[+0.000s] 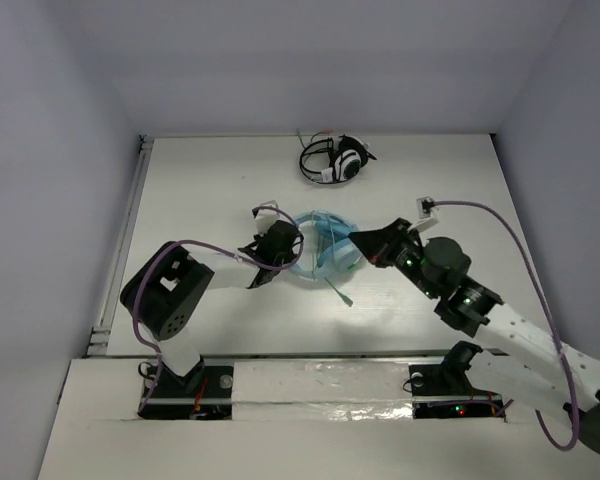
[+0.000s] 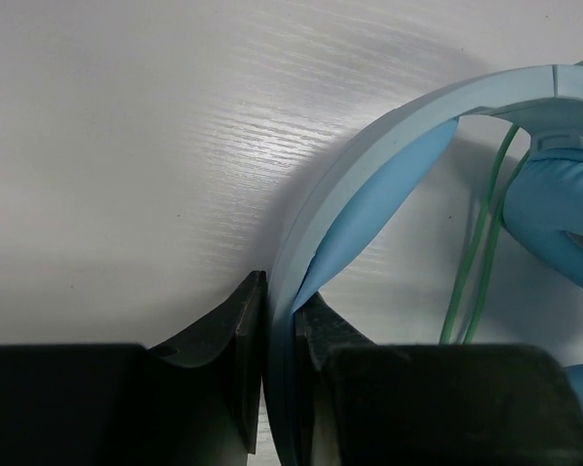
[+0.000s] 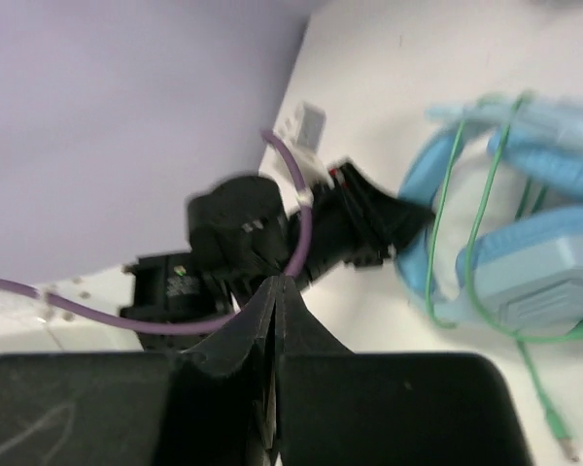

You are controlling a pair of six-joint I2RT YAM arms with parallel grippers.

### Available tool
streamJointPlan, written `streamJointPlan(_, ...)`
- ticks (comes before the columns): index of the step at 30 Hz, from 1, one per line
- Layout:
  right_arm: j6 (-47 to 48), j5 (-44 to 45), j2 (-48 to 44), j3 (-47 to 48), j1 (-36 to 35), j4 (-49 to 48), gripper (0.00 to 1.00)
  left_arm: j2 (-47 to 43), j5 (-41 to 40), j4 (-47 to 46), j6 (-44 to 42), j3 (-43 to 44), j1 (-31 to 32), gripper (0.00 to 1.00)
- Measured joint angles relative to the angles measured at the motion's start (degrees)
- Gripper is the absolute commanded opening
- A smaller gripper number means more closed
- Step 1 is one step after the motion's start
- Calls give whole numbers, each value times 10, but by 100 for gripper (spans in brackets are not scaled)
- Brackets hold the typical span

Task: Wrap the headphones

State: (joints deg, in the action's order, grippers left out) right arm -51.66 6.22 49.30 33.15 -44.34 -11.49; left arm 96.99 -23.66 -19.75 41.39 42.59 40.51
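Left side: left gripper [image 1: 280, 243] reaches in over the white wood-grain table [image 1: 205, 185]. In its wrist view, both black fingers are clamped on the wide pale-blue plastic headband [image 2: 369, 146], one on either face.

Centre: the large light blue over-ear headphones [image 1: 322, 250] lie mid-table, between the two arms. The thin pale green cable [image 3: 481, 209] already runs in several passes across the headband and the padded earcup [image 2: 564, 209]. A short free tail trails toward the near edge and ends in the small plug [image 3: 566, 449], which lies on the table.

Far centre: small black-and-white headphones [image 1: 336, 160], well apart and not involved.

Right side: right gripper [image 1: 361, 241] is just beside the right flank of the blue headphones. In its wrist view the fingers are pressed together. Nothing shows between them, though the view is blurred and a strand that thin could be missed.

Judgement: wrapping is well along, with the left arm acting as anchor. What seems left is the loose tail. The next move probably calls for the right fingers to part, take the cable near the plug, and carry it round the band once more without dragging off the loops already laid. The left clamp should hold firm meanwhile.
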Motion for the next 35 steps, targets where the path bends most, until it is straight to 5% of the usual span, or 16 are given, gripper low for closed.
streamJointPlan(3,40,48,-59,43,0,68,21,-1,3,6,-5,2,0,23)
streamJointPlan(4,49,63,-75,54,0,86,44,-3,6,8,-6,2,1,29)
streamJointPlan(5,62,80,-93,66,0,108,54,-7,9,9,-8,2,3,35)
streamJointPlan(7,82,115,-117,80,0,148,71,-25,11,17,-12,2,7,60)
streamJointPlan(11,109,185,-166,114,0,226,87,-97,12,37,-19,2,9,83)
streamJointPlan(14,126,231,-195,139,0,276,88,-160,6,52,-25,2,10,99)
streamJointPlan(27,198,386,-313,236,0,362,100,-497,-1,185,-86,83,10,99)
streamJointPlan(35,211,383,-310,238,0,378,100,-562,-21,233,-130,131,10,99)
